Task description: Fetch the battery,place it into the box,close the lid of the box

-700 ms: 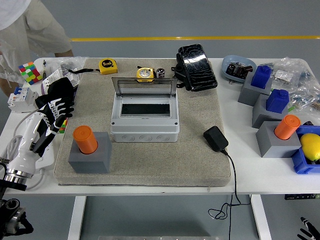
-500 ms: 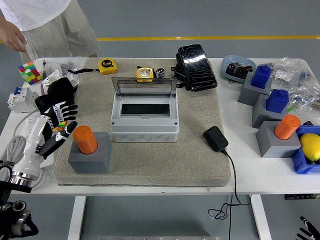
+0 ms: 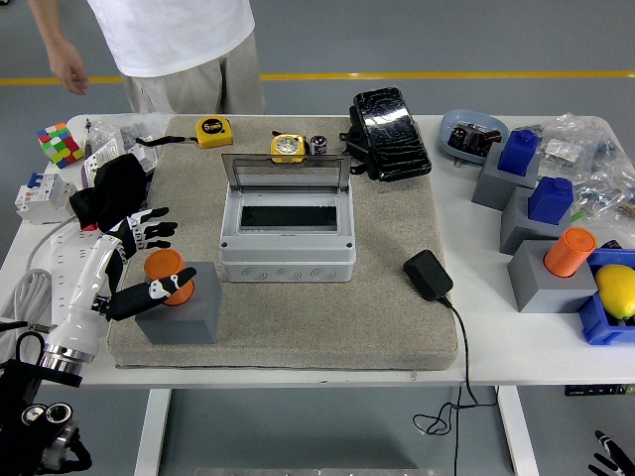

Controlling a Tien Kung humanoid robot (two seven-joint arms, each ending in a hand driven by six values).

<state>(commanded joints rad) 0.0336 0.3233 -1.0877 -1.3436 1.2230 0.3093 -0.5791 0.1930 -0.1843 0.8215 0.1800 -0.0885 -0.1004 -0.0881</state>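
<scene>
Battery (image 3: 167, 275), as the task calls it, looks like the orange cylinder standing upright in a grey block (image 3: 180, 313) on the left of the beige mat (image 3: 298, 327), well left of the open box (image 3: 287, 234); it is short, smooth and round-topped, with only its upper half clear of the block. The left hand (image 3: 146, 260) is at it, fingers spread, the thumb lying across its front and the others reaching behind, not yet clamped as far as I can tell. Judging from this, the main risk is a poor grip: a smooth cylinder can slip out from fingers that close off-centre, or the block may lift with it if the fit in its socket is snug. The box sits with its clear lid (image 3: 287, 169) raised at the back, so a wide carry could knock the lid or drop the battery on the rim. A black cloth-like heap (image 3: 114, 184) lies just behind the hand and could snag the fingers. The right hand is barely visible at the lower right corner. A person stands at the bench's (image 3: 516, 352) far left side, arm hanging, touching nothing.
</scene>
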